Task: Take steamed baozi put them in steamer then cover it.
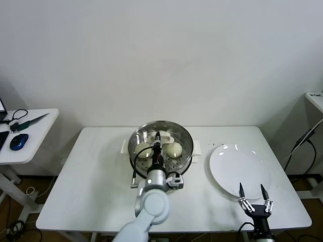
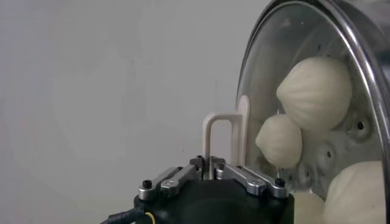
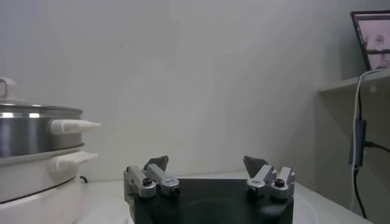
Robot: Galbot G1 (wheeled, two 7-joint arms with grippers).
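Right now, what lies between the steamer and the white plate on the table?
Nothing: in the head view, only bare white table lies between the steamer and the plate, which stand apart.

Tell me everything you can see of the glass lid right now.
The glass lid is round and clear with a shiny metal rim and a flat whitish handle. It sits on the steamer, buns visible through it. The left gripper has its fingers closed around the upright handle from the side.

Lab, bare white wall (image 1: 161, 55), side desk (image 1: 25, 136)
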